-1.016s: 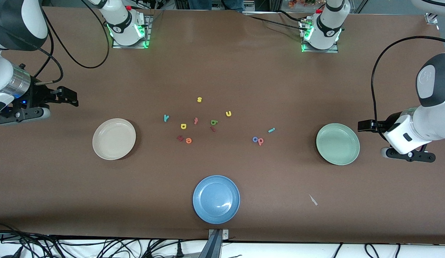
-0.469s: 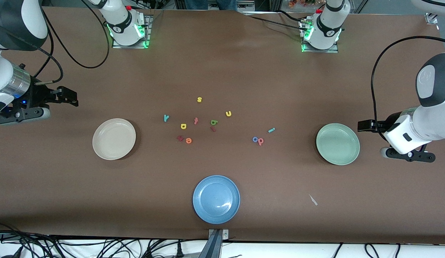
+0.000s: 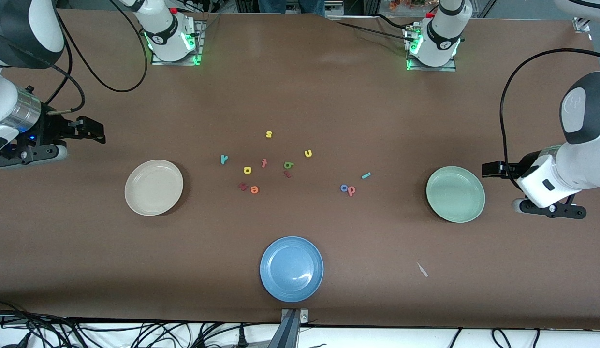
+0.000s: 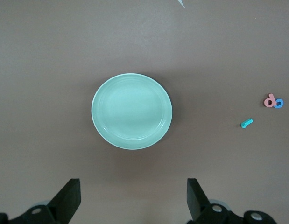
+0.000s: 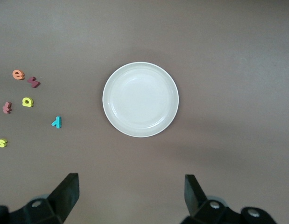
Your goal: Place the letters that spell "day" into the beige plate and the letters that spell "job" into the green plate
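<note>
Letters lie loose mid-table: teal y [image 3: 224,159], yellow one [image 3: 247,170] and green one [image 3: 288,165] toward the beige plate [image 3: 153,208]; blue o [image 3: 343,188], pink one [image 3: 351,190] and what looks like a teal j [image 3: 366,176] toward the green plate [image 3: 455,216]. Both plates are empty. Right gripper [image 5: 130,198] hangs wide open and empty above table beside the beige plate, left gripper [image 4: 134,198] likewise beside the green, each staged for its own set.

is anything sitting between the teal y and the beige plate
Nothing visible does. The teal y lies on bare table, the letter closest to the beige plate, with only brown tabletop between them. The other letters lie on its side away from the plate, toward the left arm's end.
</note>
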`<state>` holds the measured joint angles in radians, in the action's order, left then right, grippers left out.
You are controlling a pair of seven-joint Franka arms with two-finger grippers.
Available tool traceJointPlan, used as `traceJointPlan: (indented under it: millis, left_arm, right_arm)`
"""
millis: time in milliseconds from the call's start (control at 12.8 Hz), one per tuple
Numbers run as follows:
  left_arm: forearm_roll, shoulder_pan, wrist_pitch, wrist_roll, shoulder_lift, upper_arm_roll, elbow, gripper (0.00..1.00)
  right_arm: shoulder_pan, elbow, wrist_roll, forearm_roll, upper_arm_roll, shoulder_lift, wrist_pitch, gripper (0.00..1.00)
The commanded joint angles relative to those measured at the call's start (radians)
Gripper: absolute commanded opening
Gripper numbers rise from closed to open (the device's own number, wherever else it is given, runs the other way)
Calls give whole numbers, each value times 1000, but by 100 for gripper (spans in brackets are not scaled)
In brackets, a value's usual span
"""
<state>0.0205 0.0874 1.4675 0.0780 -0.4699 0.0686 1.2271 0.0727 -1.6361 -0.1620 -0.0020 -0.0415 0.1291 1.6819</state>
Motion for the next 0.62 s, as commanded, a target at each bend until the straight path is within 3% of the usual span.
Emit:
traceJointPlan:
  millis: [0,547]
  left_arm:
    - [-16,6,-9,-3,11,2,0,100]
    - [-16,5,-9,-3,11,2,0,100]
  right_arm:
    - [-5,9,-1,20,0,-9,-19,100]
    - [-7,2,-4,34,-1,-8,-21,100]
